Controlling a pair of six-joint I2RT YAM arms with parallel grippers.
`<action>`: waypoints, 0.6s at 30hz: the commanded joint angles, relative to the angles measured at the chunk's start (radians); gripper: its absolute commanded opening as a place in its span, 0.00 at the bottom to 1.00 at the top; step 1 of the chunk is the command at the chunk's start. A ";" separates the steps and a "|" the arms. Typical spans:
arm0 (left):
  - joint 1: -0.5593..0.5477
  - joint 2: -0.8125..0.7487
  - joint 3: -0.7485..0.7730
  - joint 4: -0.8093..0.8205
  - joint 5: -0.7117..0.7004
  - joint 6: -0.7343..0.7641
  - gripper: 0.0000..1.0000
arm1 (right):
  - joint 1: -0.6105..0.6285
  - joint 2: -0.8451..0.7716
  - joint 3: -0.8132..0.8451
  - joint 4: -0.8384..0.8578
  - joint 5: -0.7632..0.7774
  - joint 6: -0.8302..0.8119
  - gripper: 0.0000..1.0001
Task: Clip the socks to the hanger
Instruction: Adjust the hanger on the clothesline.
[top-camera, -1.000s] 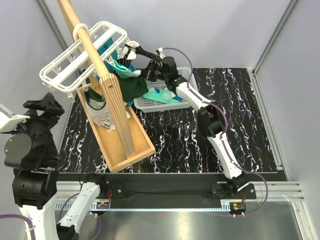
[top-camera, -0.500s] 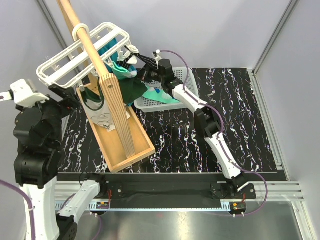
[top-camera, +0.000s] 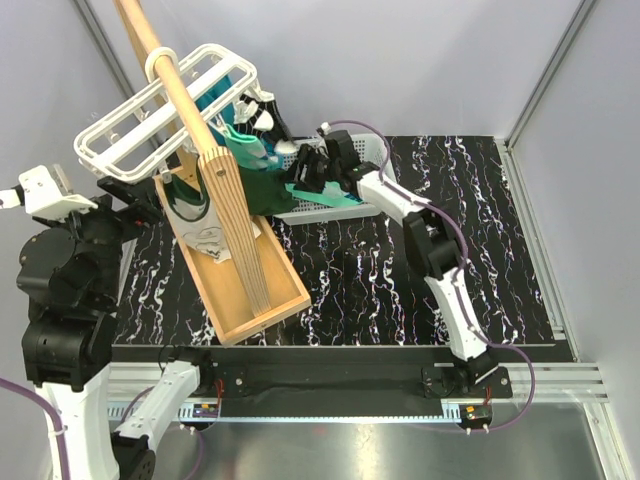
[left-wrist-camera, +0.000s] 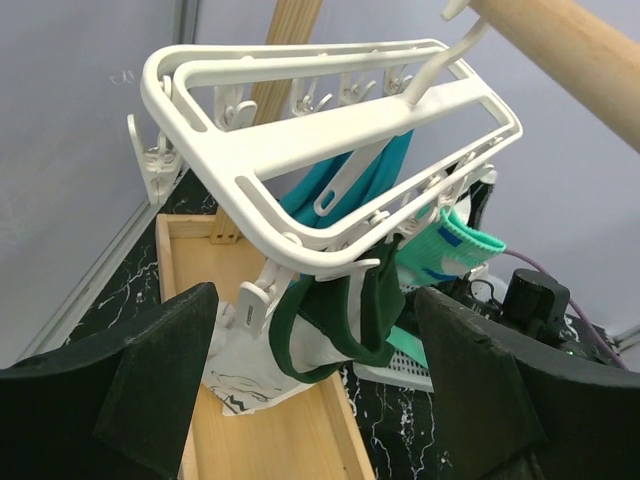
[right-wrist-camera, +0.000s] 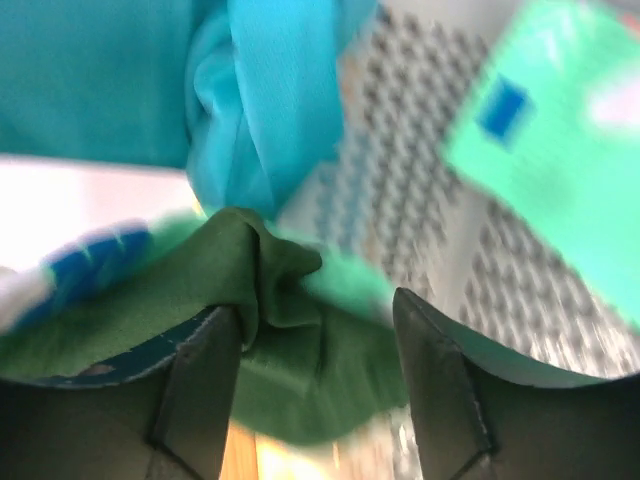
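The white hanger (top-camera: 165, 110) hangs by its hook on the wooden pole (top-camera: 175, 80). A mint green sock (top-camera: 250, 150) and a black and white sock (top-camera: 262, 112) dangle from clips on its right side. In the left wrist view the hanger (left-wrist-camera: 330, 130) fills the top, with the mint sock (left-wrist-camera: 455, 250) clipped at its right. My left gripper (left-wrist-camera: 320, 400) is open, below and short of the rack. My right gripper (top-camera: 305, 170) is open just right of the hung socks, and in its blurred own view the right gripper (right-wrist-camera: 315, 380) has dark green fabric (right-wrist-camera: 280, 330) lying loose between the fingers.
A light grey mesh basket (top-camera: 345, 210) behind the right gripper holds another mint sock (top-camera: 325, 192). A teal cloth (left-wrist-camera: 350, 185) and a white piece edged in dark green (left-wrist-camera: 330, 340) hang under the rack. The slatted wooden stand (top-camera: 240, 270) lies below.
My right gripper went from shut to open and dropped back right, away from the clips; the mint sock stays hanging. My left arm shifted sideways toward the rack, dipping slightly.
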 joint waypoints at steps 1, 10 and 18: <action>-0.003 -0.007 0.042 0.036 0.051 -0.006 0.85 | -0.013 -0.270 -0.184 -0.083 0.045 -0.109 0.70; -0.003 -0.036 0.017 0.054 0.075 -0.025 0.85 | 0.071 -0.646 -0.597 -0.092 0.099 -0.329 0.81; -0.003 -0.034 0.026 0.062 0.109 -0.042 0.85 | 0.230 -0.575 -0.679 0.162 0.005 -0.407 0.83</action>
